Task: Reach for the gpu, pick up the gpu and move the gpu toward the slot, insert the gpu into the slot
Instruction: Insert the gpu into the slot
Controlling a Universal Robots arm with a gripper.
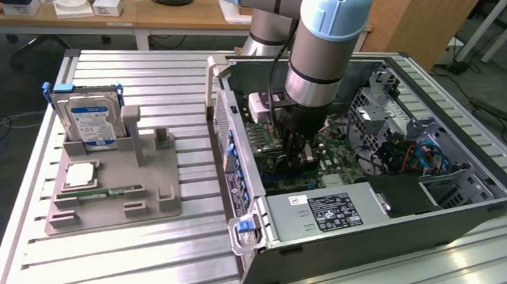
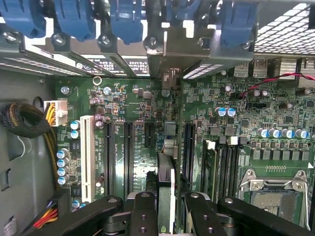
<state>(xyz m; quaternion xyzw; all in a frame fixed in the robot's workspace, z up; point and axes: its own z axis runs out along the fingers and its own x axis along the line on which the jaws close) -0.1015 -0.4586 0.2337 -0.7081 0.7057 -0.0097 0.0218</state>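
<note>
Grey ribbed aluminium forms the bench (image 1: 143, 253), and an open computer case (image 1: 388, 227) lies on its side over the bench's half toward the exterior view's right, its front edge close to the bench's near edge. The arm (image 1: 323, 48) drops straight down into the case's open top, and the gripper (image 1: 296, 158) sits low over the green motherboard (image 1: 340, 161), near the case wall on the exterior view's left.

In the wrist view the gripper (image 2: 166, 209) pinches the gpu (image 2: 166, 184), its black fingers (image 2: 142, 216) pressed against both faces of the thin card, which stands on edge between them. The card's lower edge lines up with a dark slot (image 2: 169, 147) in the row of expansion slots; whether it has seated cannot be told. Another black slot (image 2: 129, 152) and a white slot (image 2: 87, 152) lie parallel to one side, memory sockets (image 2: 219, 162) to the other, leaving narrow lanes on each flank of the card. Blue clips (image 2: 125, 17) line the rear bracket edge (image 2: 162, 51) just beyond the slot's far end.

On the bench's half toward the exterior view's left, a grey fixture tray (image 1: 138, 194) carries a blue-labelled hard drive (image 1: 91, 117) standing upright at its far corner and a green memory stick (image 1: 99, 192) standing on its long edge in holders near its middle. Open bench surrounds the tray, well apart from the case.
</note>
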